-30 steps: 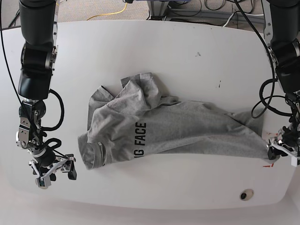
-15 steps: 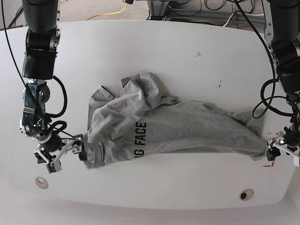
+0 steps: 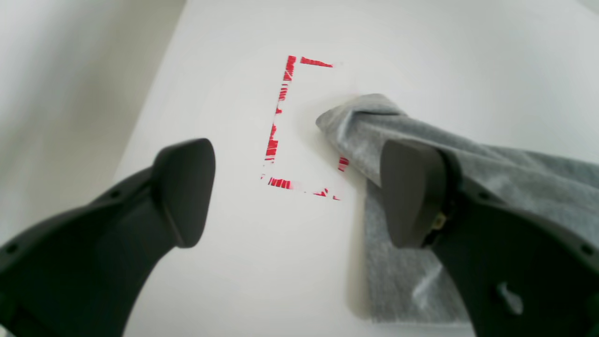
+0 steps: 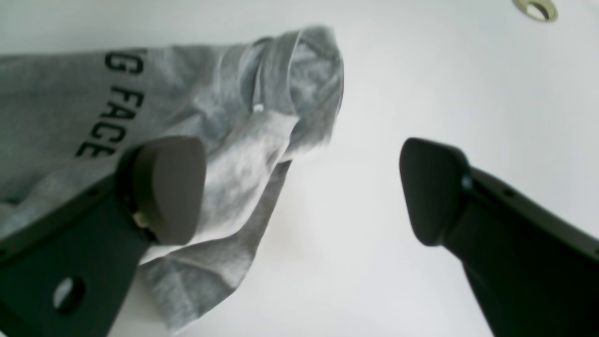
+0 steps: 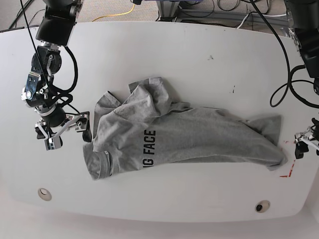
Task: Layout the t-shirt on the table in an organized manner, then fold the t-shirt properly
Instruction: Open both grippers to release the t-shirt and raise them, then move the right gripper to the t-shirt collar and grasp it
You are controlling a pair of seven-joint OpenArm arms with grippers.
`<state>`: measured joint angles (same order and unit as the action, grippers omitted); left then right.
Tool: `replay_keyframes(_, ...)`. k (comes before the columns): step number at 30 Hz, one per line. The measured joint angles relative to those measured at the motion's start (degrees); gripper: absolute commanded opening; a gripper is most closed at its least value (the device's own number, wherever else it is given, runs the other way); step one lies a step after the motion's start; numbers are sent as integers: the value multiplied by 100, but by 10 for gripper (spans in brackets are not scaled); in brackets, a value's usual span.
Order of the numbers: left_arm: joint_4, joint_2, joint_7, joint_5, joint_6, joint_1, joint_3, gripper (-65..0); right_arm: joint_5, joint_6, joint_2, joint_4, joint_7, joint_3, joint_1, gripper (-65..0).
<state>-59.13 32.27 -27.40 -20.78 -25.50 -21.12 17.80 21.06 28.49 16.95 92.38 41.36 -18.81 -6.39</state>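
Standing with jaws spread wide and empty: right gripper (image 5: 64, 131), left of centre in the base view, its inner finger just beside the t-shirt's (image 5: 179, 137) left edge. In its wrist view the two dark fingers (image 4: 171, 187) are far apart; one overlaps the grey cloth in the picture, and contact cannot be told.

Left gripper (image 5: 305, 145): far right edge of the base view, jaws likewise parted with nothing between them. Its wrist view has one finger (image 3: 412, 192) over a grey corner of the shirt, the other over bare white surface.

T-shirt: heather grey, lying crumpled across the middle of the table (image 5: 199, 59), long axis left to right. Black lettering "G FACE" (image 5: 149, 148) legible low on its left half. Bunched folds at upper left; one corner reaches the lower right.

Red tape rectangle (image 3: 281, 126): on the tabletop at the shirt's right corner, partly covered by cloth.

Grommets: one at lower left (image 5: 44, 193), one at lower right (image 5: 261, 205).
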Motion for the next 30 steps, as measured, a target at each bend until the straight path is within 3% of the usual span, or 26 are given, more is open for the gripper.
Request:
replay_keyframes(5, -953, 66, 31, -37, -24, 612, -28, -126, 35, 11, -378, 372, 7, 46, 391, -14)
replay_keyframes(12, -2026, 105, 9, -17, -13, 1563, -17, -126, -2, 44, -592, 463, -9, 24, 826, -16)
replay_keyframes(20, -2533, 55, 7, -31, -17, 2133, -39, -126, 15, 28, -647, 153, -70, 17, 870, -16)
replay_keyframes(27, -2726, 46, 4, -28, -24, 2503, -31, -126, 15, 46, -501, -800, -538, 48, 774, -16)
replay_keyframes(30, -2798, 61, 9, -31, -37, 2597, -28, -125, -35, 315, -435, -1276, -638, 13, 643, -16)
